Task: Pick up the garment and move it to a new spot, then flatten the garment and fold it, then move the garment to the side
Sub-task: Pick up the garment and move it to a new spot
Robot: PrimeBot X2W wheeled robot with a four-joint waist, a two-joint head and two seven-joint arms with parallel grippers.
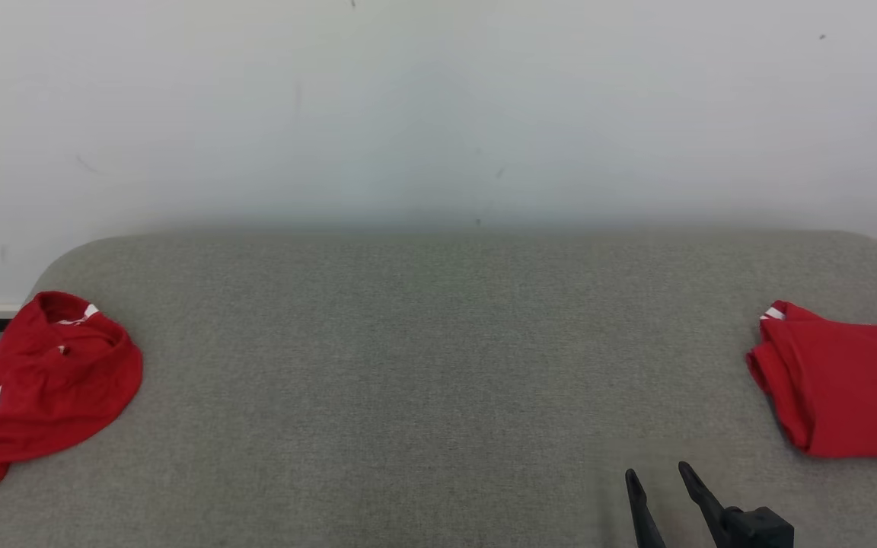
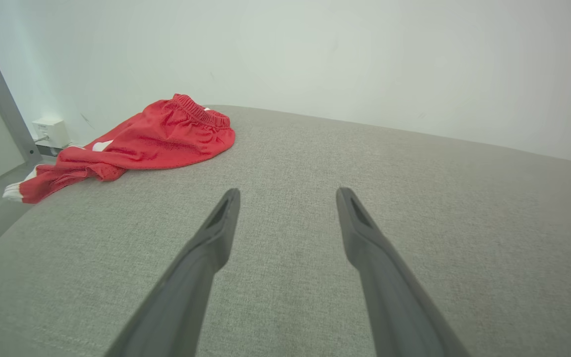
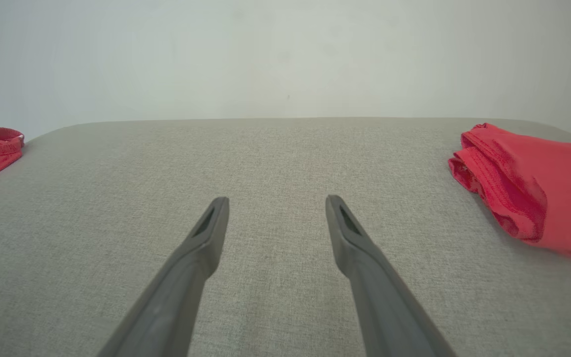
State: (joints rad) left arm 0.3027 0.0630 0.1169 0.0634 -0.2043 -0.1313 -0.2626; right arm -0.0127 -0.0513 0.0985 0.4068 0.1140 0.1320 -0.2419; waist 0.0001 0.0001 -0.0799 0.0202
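In the head view, the right end effector (image 1: 656, 469) is seen low over the bench (image 1: 438, 342), its fingers parted and nothing held. A crumpled red garment (image 1: 50, 380) is seen far to its left, and a folded garment (image 1: 849, 380) ahead and to its right.

In the left wrist view, the left end effector (image 2: 288, 191) is held wide open and empty above the bench. The garment lies ahead and to its left, well apart, one end trailing off the bench edge.

In the right wrist view, the right end effector is likewise spread and empty. The folded garment lies near, ahead on its right.

The pick-up step is judged to be in hand, not yet begun. A reach to the left by the left end effector is called for next, with the fingers closed on a bunched fold.
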